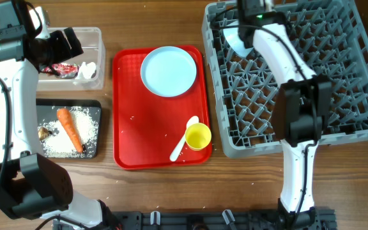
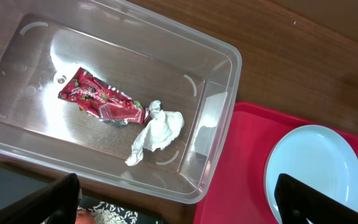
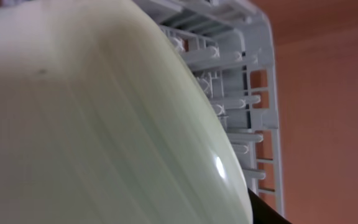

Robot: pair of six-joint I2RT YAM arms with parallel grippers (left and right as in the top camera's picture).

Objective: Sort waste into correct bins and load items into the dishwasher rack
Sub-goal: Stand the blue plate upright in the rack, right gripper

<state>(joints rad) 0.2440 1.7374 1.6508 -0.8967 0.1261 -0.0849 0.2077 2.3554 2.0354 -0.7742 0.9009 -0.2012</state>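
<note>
My left gripper (image 1: 66, 43) (image 2: 176, 182) is open and empty, above the clear tub (image 1: 98, 38) (image 2: 222, 56). The tub holds the red snack wrapper (image 1: 62, 68) (image 2: 98, 101) and the crumpled white tissue (image 1: 88, 70) (image 2: 157, 132). The black tray (image 1: 94, 105) holds the carrot (image 1: 69, 130), rice grains (image 1: 88, 124) and a brown lump (image 1: 43, 133). My right gripper (image 1: 253, 22) is opening, letting go of a pale bowl (image 1: 235, 39) (image 3: 92, 124) in the back of the grey rack (image 1: 337, 137) (image 3: 253, 81). The bowl fills the right wrist view. The other bowl is in the rack's far left corner.
A flat red serving tray (image 1: 145, 128) (image 2: 241, 180) lies between the bins and the rack. It carries the pale blue plate (image 1: 168, 70) (image 2: 316, 165), the white spoon (image 1: 183, 140) and the yellow cup (image 1: 198, 136). The right arm reaches across the rack.
</note>
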